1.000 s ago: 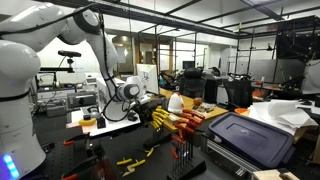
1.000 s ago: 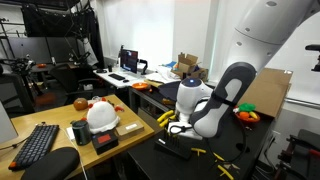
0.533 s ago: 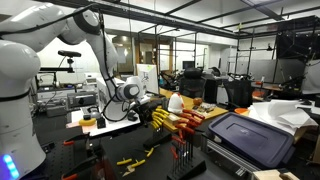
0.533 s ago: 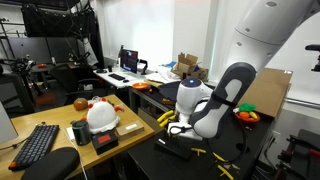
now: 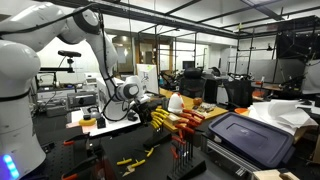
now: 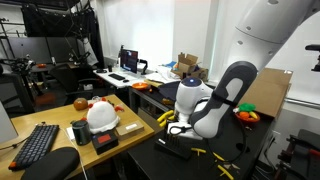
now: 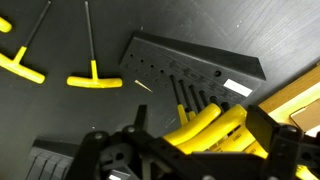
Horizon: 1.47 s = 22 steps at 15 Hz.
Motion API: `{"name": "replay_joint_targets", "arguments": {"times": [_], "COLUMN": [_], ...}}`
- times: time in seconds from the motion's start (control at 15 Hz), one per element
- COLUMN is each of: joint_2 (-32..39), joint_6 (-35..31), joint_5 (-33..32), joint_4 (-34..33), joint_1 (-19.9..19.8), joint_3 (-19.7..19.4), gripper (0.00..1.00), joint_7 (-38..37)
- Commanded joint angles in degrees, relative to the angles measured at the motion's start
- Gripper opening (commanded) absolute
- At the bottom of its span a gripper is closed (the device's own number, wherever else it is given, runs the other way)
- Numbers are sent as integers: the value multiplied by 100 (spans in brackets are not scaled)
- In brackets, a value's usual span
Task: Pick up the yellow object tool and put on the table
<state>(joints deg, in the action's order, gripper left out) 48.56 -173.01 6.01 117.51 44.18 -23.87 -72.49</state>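
Observation:
Several yellow-handled tools (image 7: 205,125) stand in a black tool holder (image 7: 190,62) on the dark table. My gripper (image 7: 200,135) is low over them, its two black fingers open on either side of the yellow handles. I cannot tell whether the fingers touch them. Two yellow T-handle tools (image 7: 95,82) lie loose on the table beside the holder. In both exterior views the gripper (image 5: 141,101) (image 6: 176,123) hangs at the rack of yellow tools (image 5: 156,116) (image 6: 165,117).
Orange-handled screwdrivers (image 5: 186,122) stand next to the yellow ones. More loose yellow tools (image 6: 200,152) lie on the dark table. A white helmet (image 6: 102,115) and a keyboard (image 6: 40,143) sit on a nearby desk. A dark bin (image 5: 250,140) is close by.

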Motion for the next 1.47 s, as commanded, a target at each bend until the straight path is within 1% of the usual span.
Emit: {"name": "replay_joint_targets", "arguments": {"times": [0.0,0.27,0.47,0.73,1.13,1.27,1.4], "joint_2": [-304,-386,-404,-268,-129,-64,-31], "joint_6": [250,796,1168,1463,1642,1649,1567], "joint_5": [-52,-100,-205,-373,-597,-645,-708], "joint_4": [167,107,-19,-317,-689,-793,-800], "joint_1": [-49,-126,-330,-611,-1040,-1151,-1177], "joint_3": [56,68,221,449,781,874,895], "gripper": [100,100,100,100,100,100,100], "joint_7": [264,355,383,325,292,281,247]}}
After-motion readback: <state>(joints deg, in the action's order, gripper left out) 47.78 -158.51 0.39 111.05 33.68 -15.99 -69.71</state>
